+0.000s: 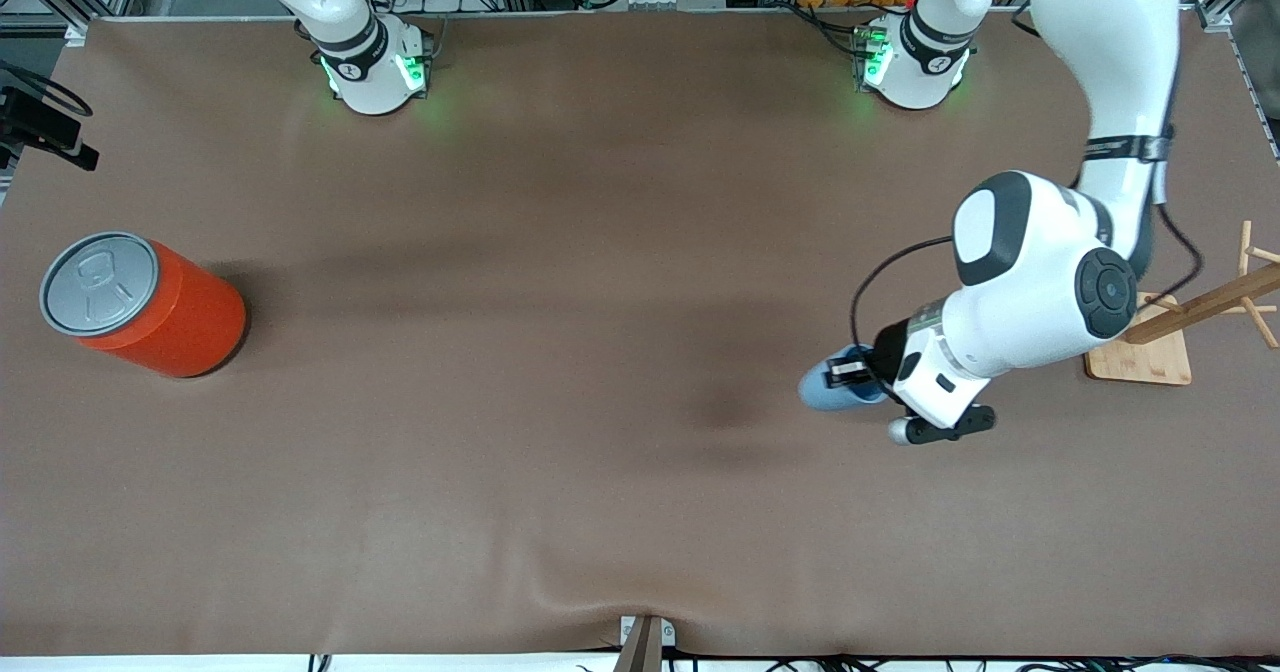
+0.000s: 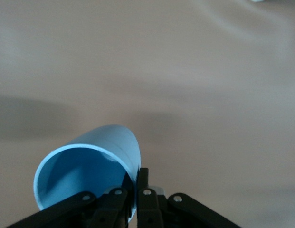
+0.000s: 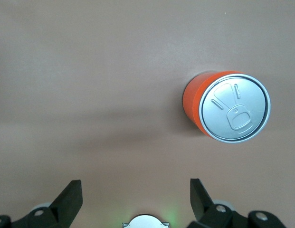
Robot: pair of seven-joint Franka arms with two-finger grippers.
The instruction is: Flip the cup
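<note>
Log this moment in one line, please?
left tool: shut on cup wall, tilted | right tool: open, waiting above table | orange can: upright

Left gripper [image 1: 858, 372] jaws pinched shut; right gripper [image 3: 136, 199] jaws spread.

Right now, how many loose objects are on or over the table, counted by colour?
Light blue: 1, the cup, pinched by its wall in the left end effector.
Orange: 1, the can.
Bare wood: 1, the rack.
Total: 3
</note>
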